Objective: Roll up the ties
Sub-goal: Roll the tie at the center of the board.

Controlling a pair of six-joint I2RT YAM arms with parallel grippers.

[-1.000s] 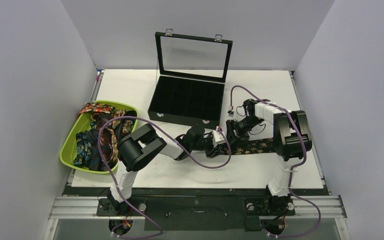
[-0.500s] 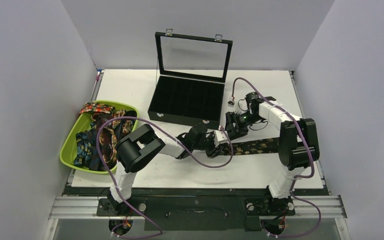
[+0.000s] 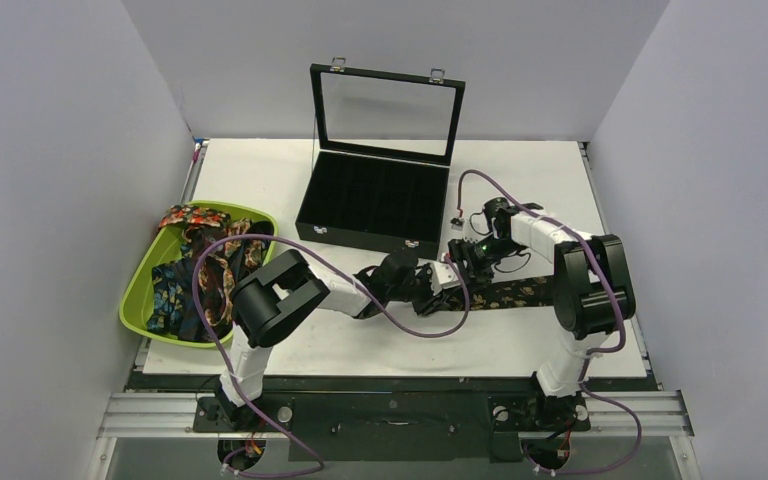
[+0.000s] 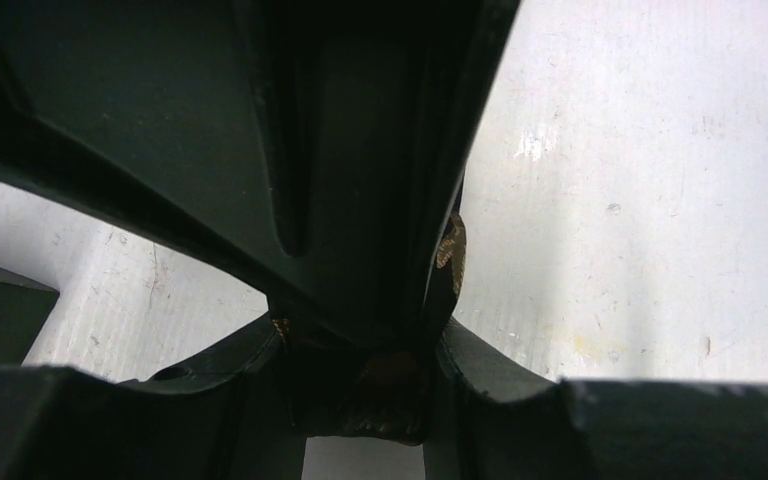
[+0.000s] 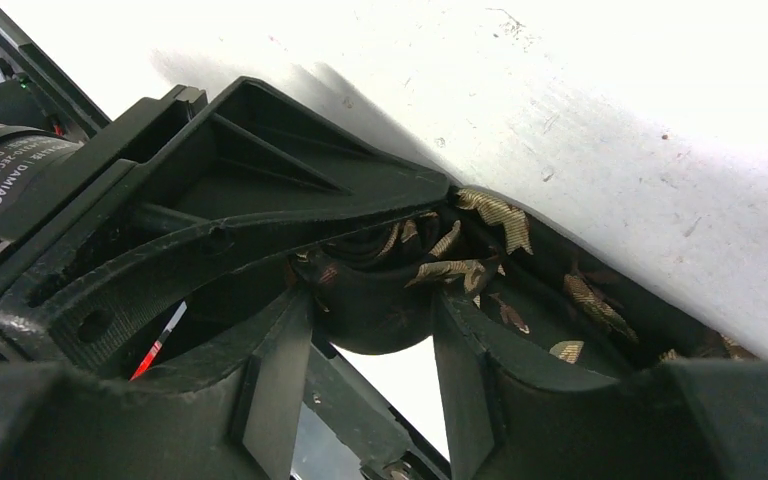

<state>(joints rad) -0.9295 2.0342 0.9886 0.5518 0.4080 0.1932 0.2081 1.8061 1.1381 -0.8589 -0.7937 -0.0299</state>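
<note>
Two grippers clamp one gold-floral tie (image 3: 520, 293), part rolled
At mid-table the left gripper (image 3: 442, 292) pinches the coiled end, likely as the roll's core, while the right gripper (image 3: 462, 268) closes on the same coil from behind, seemingly to hold it tight; the unrolled tail lies flat toward the right, spare ties (image 3: 200, 275) wait in the green tray (image 3: 132, 300), and the open black display case (image 3: 372, 208) stands beyond

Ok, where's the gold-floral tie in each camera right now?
Top external: the gold-floral tie lies flat on the white table, right of centre.
Left wrist: only slivers of it show, at centre and bottom centre.
Right wrist: it is bunched up, centre to lower right.
Shared landmark: the white table.
</note>
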